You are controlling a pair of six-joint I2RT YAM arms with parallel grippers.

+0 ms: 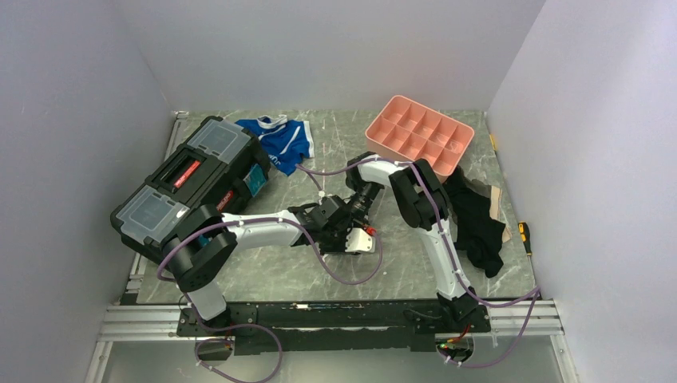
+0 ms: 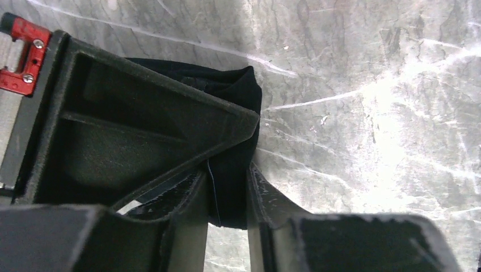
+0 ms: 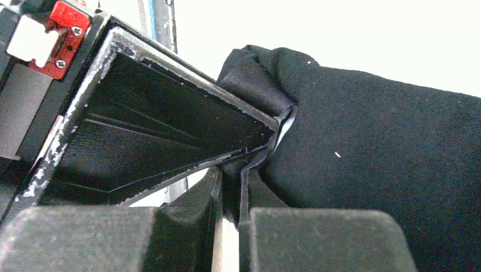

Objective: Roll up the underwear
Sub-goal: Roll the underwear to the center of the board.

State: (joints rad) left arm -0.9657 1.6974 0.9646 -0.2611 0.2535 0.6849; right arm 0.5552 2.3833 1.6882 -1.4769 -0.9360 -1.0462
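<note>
The left gripper (image 2: 228, 192) was clenched on the underwear (image 2: 241, 96): a fold of black fabric filled the narrow gap between its two fingers and was pressed from both sides. From that pinch the cloth ran up past the fingertips and bunched in a dark lump just above the gripper, low over the grey marbled table (image 2: 368, 113); whether it touched the top could not be told.

The right gripper (image 3: 230, 198) was clamped nearly closed on the same garment, with a thin pleat of black fabric squeezed between its fingers. Beyond its fingertips the fabric swelled into a thick, rounded bundle that filled the right side of the right wrist view, with a small sliver of white showing at the crease beside the upper finger. Behind the bundle only a pale, bright background was visible.

From above, the two grippers met near the middle of the table, the left arm reaching in from the left and the right arm bent over from the right, their heads almost touching. The underwear sat between them and was largely hidden by the grippers in that view.

Farther out, a black toolbox (image 1: 192, 182) lay along the left side of the table, with a blue-and-white shirt (image 1: 281, 144) just beside its far end. A pink tray (image 1: 419, 134) with compartments stood at the far right, and a heap of black clothing (image 1: 477, 223) lay near the right arm, by the right wall.
</note>
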